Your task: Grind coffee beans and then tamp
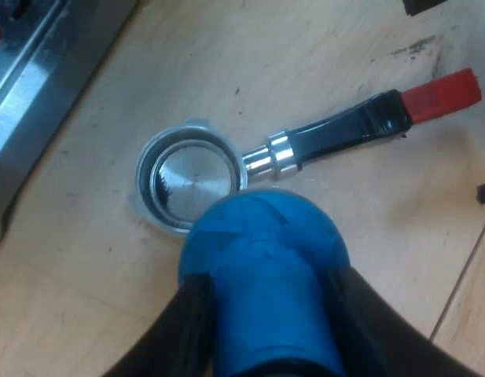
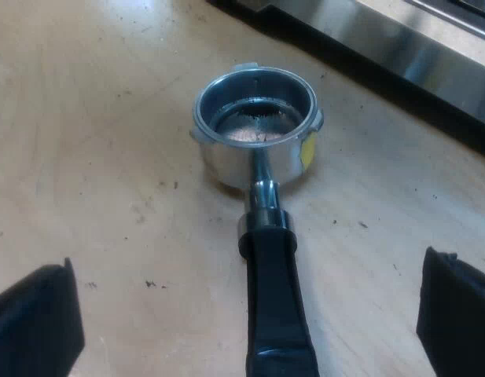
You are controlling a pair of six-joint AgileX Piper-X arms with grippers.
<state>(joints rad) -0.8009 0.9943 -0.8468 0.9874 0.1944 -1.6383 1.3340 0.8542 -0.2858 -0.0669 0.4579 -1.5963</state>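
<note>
The metal holder (image 1: 187, 184) lies loose on the wooden table, its basket (image 2: 256, 126) facing up and shiny inside. Its dark handle (image 1: 348, 129) ends in red (image 1: 445, 94). My left gripper (image 1: 266, 306) is shut on the blue tamper (image 1: 262, 275), which hangs just above the table beside the basket's rim. My right gripper (image 2: 246, 310) is open, one black finger (image 2: 34, 318) on either side of the handle (image 2: 275, 302), neither touching it.
The espresso machine's steel base (image 1: 38, 86) runs along the table close to the holder, also beyond the basket (image 2: 415, 51). A few dark coffee specks (image 2: 152, 283) dot the wood near the handle.
</note>
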